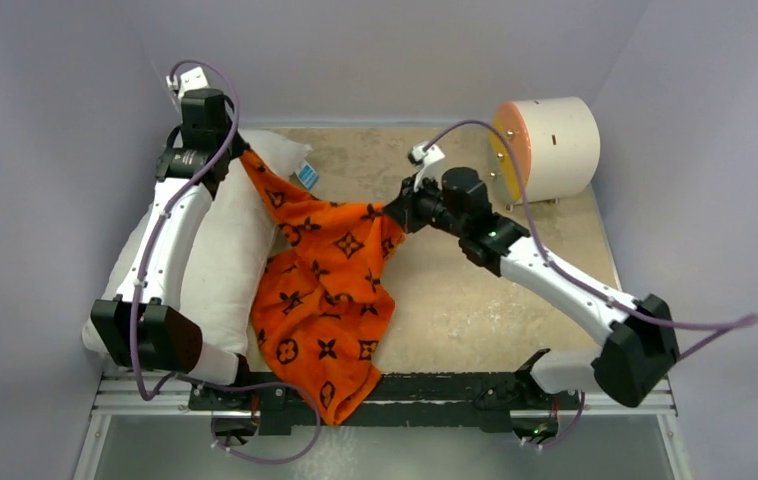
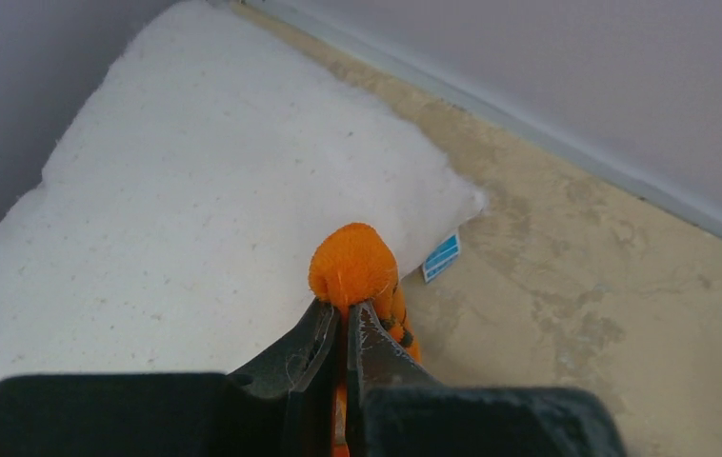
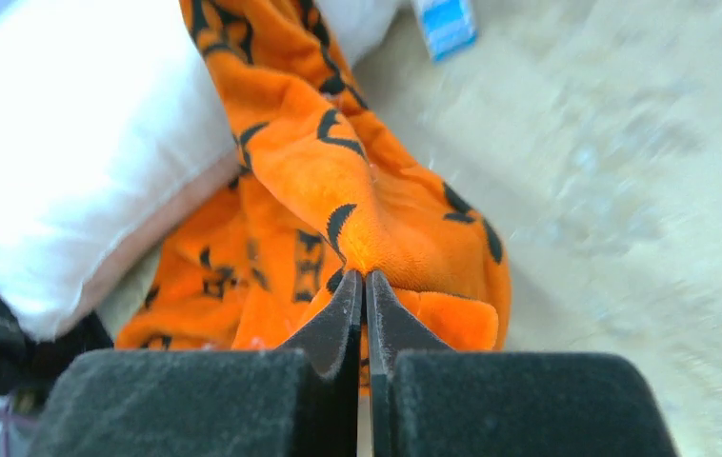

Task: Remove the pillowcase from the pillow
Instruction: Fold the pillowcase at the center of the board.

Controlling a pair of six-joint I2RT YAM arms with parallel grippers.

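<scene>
- While the beige counter is carrying everything, the pillow is lying along its left side, stretching from the far wall towards the near edge, with the left arm reaching over it.
- Along its whole visible length the pillow is showing bare white, lying outside the sack rather than in it.
- Just right of it, the pillowcase is sprawling slack over the middle of the counter. Its left edge is lapping against the pillow's right side and its near end is hanging over the front rail.
- Whether any corner of the pillow is sitting inside the pillowcase where the two overlap, I cannot tell.
- At the far right corner, well apart from the fabric, a white cylinder with an orange face is lying on its side.
- The left gripper is pinching a bunched orange tip of the pillowcase at the far left, holding it raised above the pillow's far corner.
- The right gripper is clamping a fold of the pillowcase's right edge, jaws pressed together on the cloth, letting it sag between the two arms.
- A small blue tag is poking out from the pillow's far right corner, lying on the counter.
</scene>
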